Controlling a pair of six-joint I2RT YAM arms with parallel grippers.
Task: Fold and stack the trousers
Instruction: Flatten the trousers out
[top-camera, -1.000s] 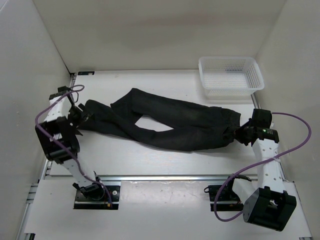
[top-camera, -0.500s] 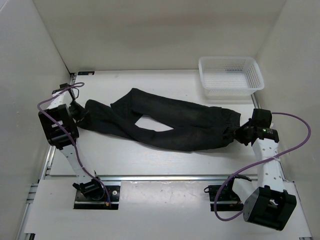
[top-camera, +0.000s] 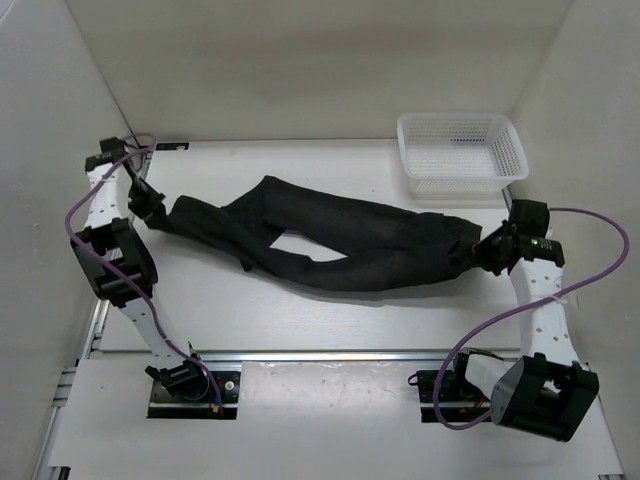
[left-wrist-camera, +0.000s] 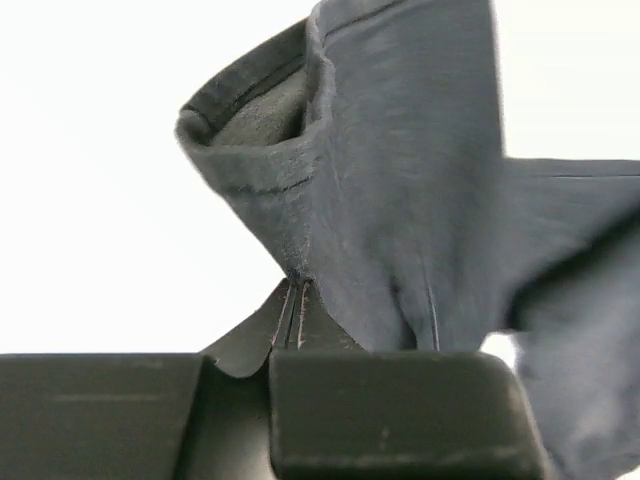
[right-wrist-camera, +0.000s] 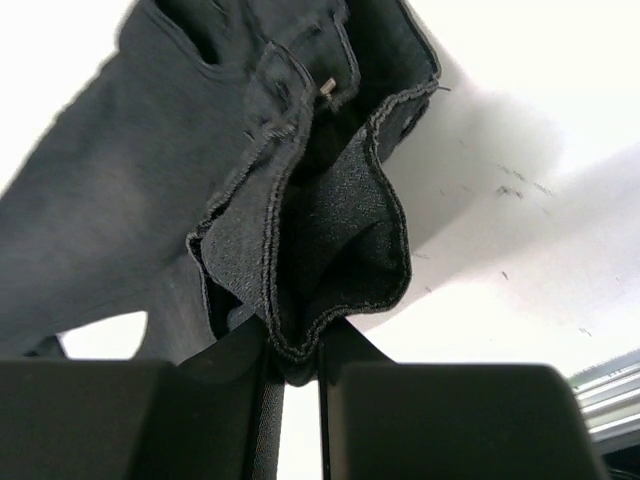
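The black trousers (top-camera: 330, 240) lie stretched across the table, legs to the left, waistband to the right. My left gripper (top-camera: 152, 208) is shut on a leg's hem (left-wrist-camera: 290, 180) at the far left, and that end is lifted off the table. In the left wrist view the fingertips (left-wrist-camera: 295, 300) pinch the fabric just below the cuff. My right gripper (top-camera: 488, 252) is shut on the waistband (right-wrist-camera: 300, 250) at the right end. Its folded edge sits between the fingers (right-wrist-camera: 245, 400) in the right wrist view. The two legs cross near the middle, with a gap of table showing.
A white mesh basket (top-camera: 460, 152) stands at the back right, just behind the waistband end. White walls close in the table on the left, back and right. A metal rail (top-camera: 320, 355) runs along the near edge in front of the arm bases.
My left gripper closed on the leg's hem and rose toward the back left, pulling that end up. The right gripper moved slightly up and back with the waistband, drawing the trousers straighter.
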